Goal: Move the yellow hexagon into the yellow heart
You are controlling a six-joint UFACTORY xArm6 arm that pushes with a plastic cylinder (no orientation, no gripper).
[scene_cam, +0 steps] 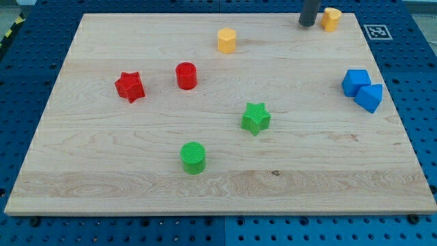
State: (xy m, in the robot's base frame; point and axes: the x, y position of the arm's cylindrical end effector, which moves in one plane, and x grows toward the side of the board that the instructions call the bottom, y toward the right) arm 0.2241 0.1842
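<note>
The yellow hexagon [227,40] stands near the top of the wooden board [102,171], a little right of centre. The yellow heart [331,18] sits at the board's top right edge. My tip [306,24] is on the board just to the left of the yellow heart, with a small gap between them. It is well to the right of the yellow hexagon and slightly higher in the view. Only the lower end of the rod shows, as the view's top cuts it off.
A red star [130,87] and a red cylinder [186,75] stand at the left. A green star [255,118] and a green cylinder [193,157] are below centre. Two blue blocks [356,82] [369,98] touch each other at the right edge.
</note>
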